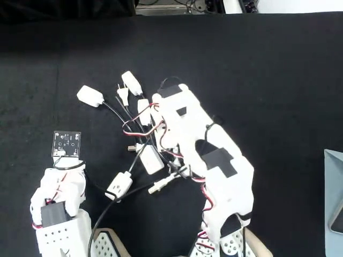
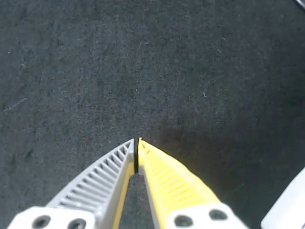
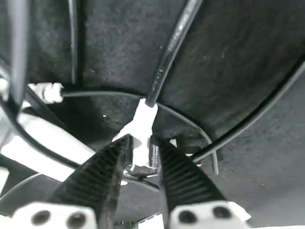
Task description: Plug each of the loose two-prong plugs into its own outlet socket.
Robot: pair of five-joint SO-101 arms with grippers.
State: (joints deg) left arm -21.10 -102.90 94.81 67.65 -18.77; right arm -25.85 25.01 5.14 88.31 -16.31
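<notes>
Fingers (image 2: pixel 164 174) of the left gripper (image 2: pixel 137 145) are pressed tip to tip with nothing between them, over bare black mat (image 1: pixel 268 80). In the high view the left arm (image 1: pixel 59 206) sits at the near left, apart from the cables. The right gripper (image 3: pixel 141 143) has its black fingers (image 3: pixel 102 169) set narrow, over a white plug (image 3: pixel 143 119). A black cable (image 3: pixel 171 52) runs out of the plug's far end. The right arm (image 1: pixel 214 160) reaches from the near edge toward the middle of the mat and covers part of a tangle of black leads with white ends. Far left of that arm lies a white block (image 1: pixel 90 96). Just right of it are a small two-prong plug (image 1: pixel 123 95) and a white piece (image 1: pixel 131 82). Nearer, left of the arm, lie a long block (image 1: pixel 151 159), a white end (image 1: pixel 119 186) and a thin plug (image 1: pixel 161 186). Whether any plug sits in a socket cannot be told. A grey box (image 1: pixel 335 198) stands at the right edge.
</notes>
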